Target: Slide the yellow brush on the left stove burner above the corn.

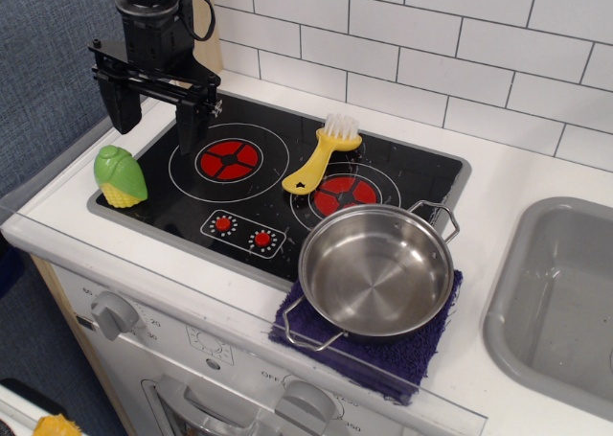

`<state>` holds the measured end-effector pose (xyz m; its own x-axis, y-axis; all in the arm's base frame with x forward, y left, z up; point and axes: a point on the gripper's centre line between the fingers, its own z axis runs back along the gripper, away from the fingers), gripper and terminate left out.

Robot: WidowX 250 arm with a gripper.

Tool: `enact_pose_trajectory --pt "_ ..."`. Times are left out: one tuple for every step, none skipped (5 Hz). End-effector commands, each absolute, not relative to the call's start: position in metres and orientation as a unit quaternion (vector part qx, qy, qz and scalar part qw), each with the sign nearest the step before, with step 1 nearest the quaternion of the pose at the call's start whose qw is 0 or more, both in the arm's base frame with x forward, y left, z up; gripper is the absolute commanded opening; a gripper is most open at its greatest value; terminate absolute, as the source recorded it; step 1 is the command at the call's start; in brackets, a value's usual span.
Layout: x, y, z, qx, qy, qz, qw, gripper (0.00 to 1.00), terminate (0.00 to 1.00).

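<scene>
Our gripper (153, 110) hangs wide open above the corn (119, 176); the yellow brush (324, 152) lies right of the left stove burner (229, 159). We judge a hasty push might swivel it.

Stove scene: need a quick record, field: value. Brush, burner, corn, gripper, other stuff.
yellow brush: lying between the two burners, handle end on the right burner's rings, bristles toward the wall
left stove burner: bare, nothing on it
corn: at the cooktop's left edge, yellow end facing front
gripper: open, empty, hanging above the cooktop's back left corner
steel pot: empty, on a purple cloth, overlapping the front of the right burner
task status: brush not yet on left burner
</scene>
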<state>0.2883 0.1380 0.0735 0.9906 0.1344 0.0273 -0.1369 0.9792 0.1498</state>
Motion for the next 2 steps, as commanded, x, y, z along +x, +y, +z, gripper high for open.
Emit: enact_pose_trajectory --pt "0.288 0.138 0.074 0.076 -0.009 0.068 0.995 1.0 0.0" --pt "0.31 0.109 0.066 0.046 0.001 0.032 0.998 1.0 0.0"
